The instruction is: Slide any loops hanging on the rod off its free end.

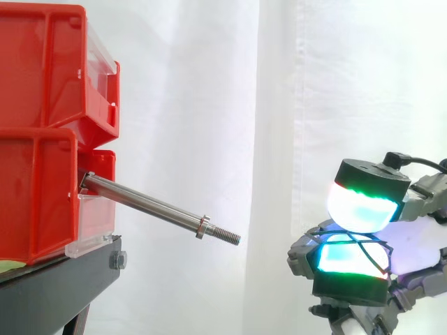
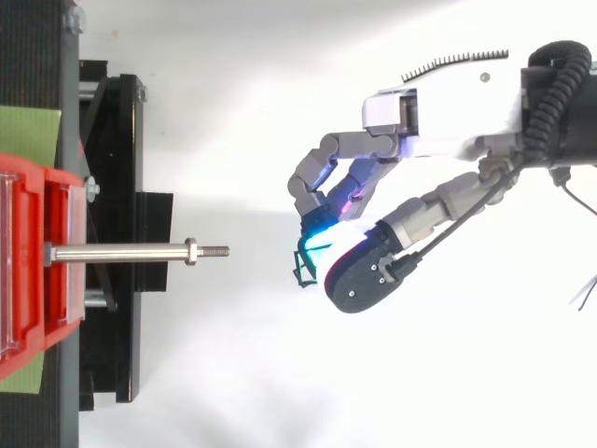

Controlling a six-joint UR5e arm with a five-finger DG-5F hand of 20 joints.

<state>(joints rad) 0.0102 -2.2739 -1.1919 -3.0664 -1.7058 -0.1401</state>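
Observation:
A bare steel rod (image 1: 147, 204) sticks out of the lower red bin (image 1: 35, 195), sloping down to the right, with a nut near its threaded free end (image 2: 213, 250). Nothing hangs on it. My hand (image 2: 438, 103) floats to the right of the rod's tip, well apart from it. Its glowing pads (image 1: 360, 206) are pressed together on a thin black loop (image 2: 303, 266), whose strand crosses between the pads (image 1: 368, 246) in the side view. The loop is off the rod, held in the air.
Two red bins are stacked on a black stand (image 1: 63, 276) at the left. A white curtain hangs behind. Open space lies between the rod's tip and my hand.

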